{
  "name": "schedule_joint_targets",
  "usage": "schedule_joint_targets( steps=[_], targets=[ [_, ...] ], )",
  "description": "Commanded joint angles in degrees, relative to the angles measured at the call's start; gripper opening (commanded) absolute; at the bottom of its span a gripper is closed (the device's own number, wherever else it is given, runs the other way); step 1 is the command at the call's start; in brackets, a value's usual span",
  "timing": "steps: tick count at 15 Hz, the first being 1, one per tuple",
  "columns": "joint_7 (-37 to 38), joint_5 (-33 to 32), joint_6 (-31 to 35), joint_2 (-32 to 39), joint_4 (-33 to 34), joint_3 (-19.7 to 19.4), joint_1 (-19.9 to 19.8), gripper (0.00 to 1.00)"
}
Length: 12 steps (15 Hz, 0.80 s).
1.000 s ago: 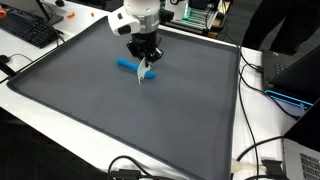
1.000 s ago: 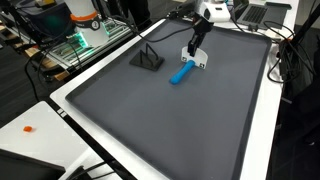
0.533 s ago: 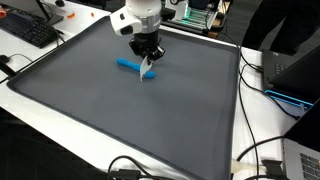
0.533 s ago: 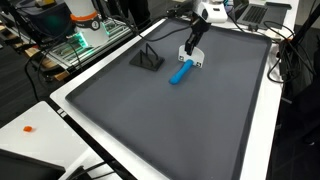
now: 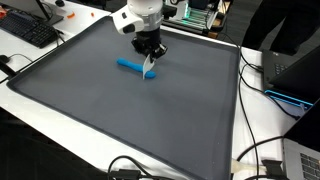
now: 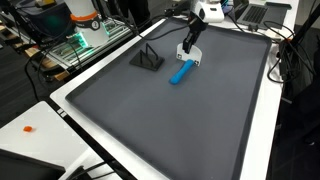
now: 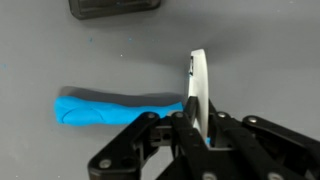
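Observation:
My gripper point(image 5: 150, 56) is shut on a thin white flat piece point(image 7: 198, 90), held on edge between the fingers; it also shows in an exterior view point(image 6: 189, 56). The piece hangs just above the dark grey mat point(image 5: 120, 110). A blue cylinder-like object point(image 5: 129, 65) lies flat on the mat right beside the gripper; it shows in the other exterior view point(image 6: 181, 72) and in the wrist view point(image 7: 115, 106), where it runs on past the white piece.
A small black stand point(image 6: 148, 58) sits on the mat near the blue object; its edge shows in the wrist view point(image 7: 115, 7). The mat has a dark grey border point(image 5: 60, 105). A keyboard point(image 5: 28, 30), cables point(image 5: 262, 150) and electronics lie around the table edges.
The gripper with the white piece has shifted slightly towards the far side of the mat. The blue object has not moved.

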Motion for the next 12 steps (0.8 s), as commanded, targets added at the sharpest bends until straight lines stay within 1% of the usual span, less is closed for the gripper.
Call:
schedule_joint_targets(
  steps=[1, 5, 12],
  targets=[
    [-2.7, 2.6, -0.2, -2.9, -2.8, 1.0, -1.2, 0.02],
    [-4.7, 4.8, -0.3, -4.4, -3.2, 1.4, -1.7, 0.02],
    [-3.7, 3.1, 0.3, -6.6, -2.6, 0.3, -1.8, 0.02]
  ],
)
